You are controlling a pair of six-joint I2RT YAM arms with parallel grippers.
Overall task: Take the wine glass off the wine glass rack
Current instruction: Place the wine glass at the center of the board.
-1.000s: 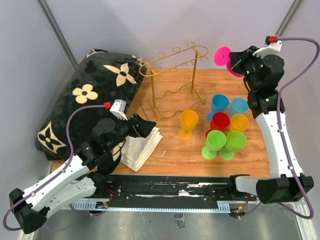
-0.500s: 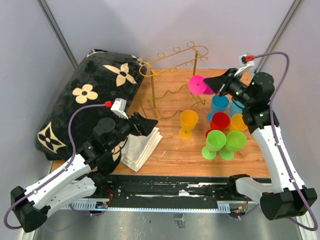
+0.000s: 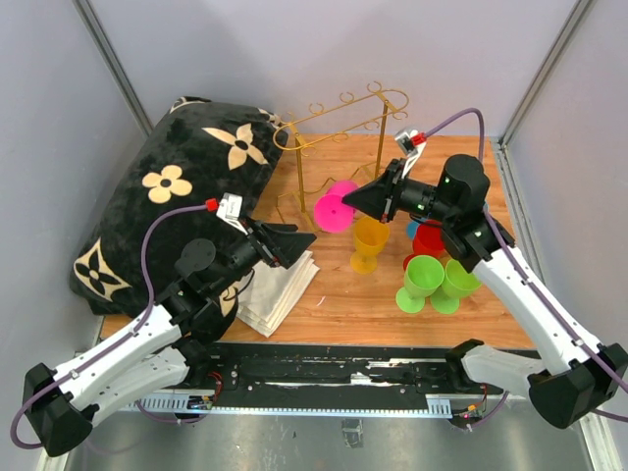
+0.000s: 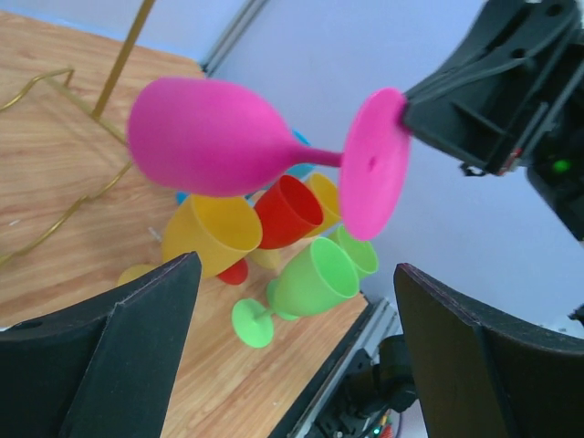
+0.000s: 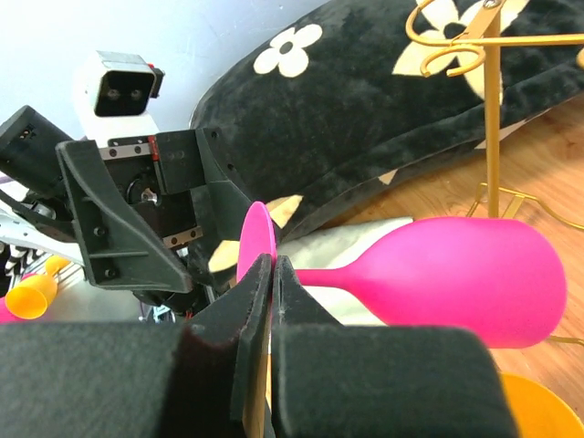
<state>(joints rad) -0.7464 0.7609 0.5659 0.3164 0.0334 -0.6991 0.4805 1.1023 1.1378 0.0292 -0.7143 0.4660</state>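
Right pincer (image 5: 265,274), clamping the pink wine glass (image 4: 205,137), has swung toward the wide-open left pincer (image 3: 297,241).

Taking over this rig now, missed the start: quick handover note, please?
Right gripper: shut on the foot of the pink plastic wine glass, held sideways in the air.
Left gripper: open, empty, facing the glass.
Thin gold wire rack: behind the glass, nothing hanging on it.
Done: glass off the rack. Left: probably hand it over or set it down.
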